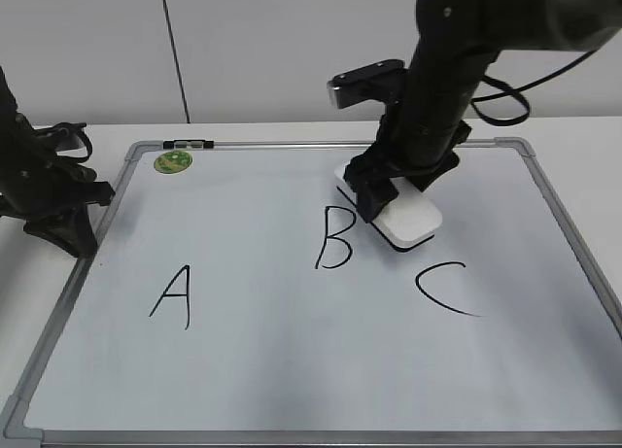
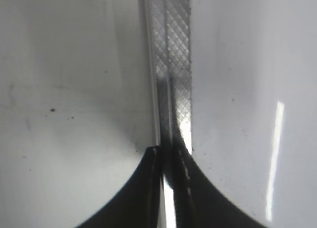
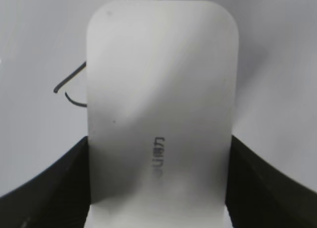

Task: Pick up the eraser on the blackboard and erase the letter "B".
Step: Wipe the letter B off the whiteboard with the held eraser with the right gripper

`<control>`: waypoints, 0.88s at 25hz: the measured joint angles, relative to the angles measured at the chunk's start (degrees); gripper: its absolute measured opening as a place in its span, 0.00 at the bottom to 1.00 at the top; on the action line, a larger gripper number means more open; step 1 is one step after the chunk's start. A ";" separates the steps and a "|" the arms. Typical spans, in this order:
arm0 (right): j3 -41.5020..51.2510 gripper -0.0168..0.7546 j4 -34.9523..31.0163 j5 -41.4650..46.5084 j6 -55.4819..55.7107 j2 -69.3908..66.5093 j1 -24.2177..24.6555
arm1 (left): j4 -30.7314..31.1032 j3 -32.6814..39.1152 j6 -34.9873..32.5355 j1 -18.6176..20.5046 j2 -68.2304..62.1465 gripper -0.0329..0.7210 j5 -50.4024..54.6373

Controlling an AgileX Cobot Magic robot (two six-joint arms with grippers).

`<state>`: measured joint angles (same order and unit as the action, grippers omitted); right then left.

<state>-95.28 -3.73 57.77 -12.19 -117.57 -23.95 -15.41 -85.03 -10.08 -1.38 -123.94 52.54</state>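
The white eraser lies flat on the blackboard, just right of the black letter "B" and not touching it. My right gripper is shut on the eraser's far end. In the right wrist view the eraser fills the middle, with both fingers of the right gripper pressed against its sides. Black marker strokes show to its left. My left gripper is at the board's left edge. In the left wrist view its fingers are closed on the grey frame strip.
A black "A" is at the board's left and a black "C" is just below the eraser. A round green magnet sits in the far left corner, with a marker on the top frame.
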 joint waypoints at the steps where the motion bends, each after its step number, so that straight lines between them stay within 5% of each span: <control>1: -2.35 0.72 0.09 0.68 -0.10 -2.72 -0.28 | 0.00 0.00 0.00 0.00 0.00 0.09 0.00; 14: -29.21 0.71 0.81 13.68 -1.64 -22.73 -0.51 | 0.00 0.00 0.00 0.00 0.00 0.09 0.00; 22: -31.46 0.71 -0.77 14.63 -3.87 -23.93 -0.75 | 0.00 0.00 0.00 0.02 -0.05 0.10 0.11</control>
<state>-126.74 -4.50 72.40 -16.06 -141.50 -24.70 -15.41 -85.03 -10.08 -1.35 -123.99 52.65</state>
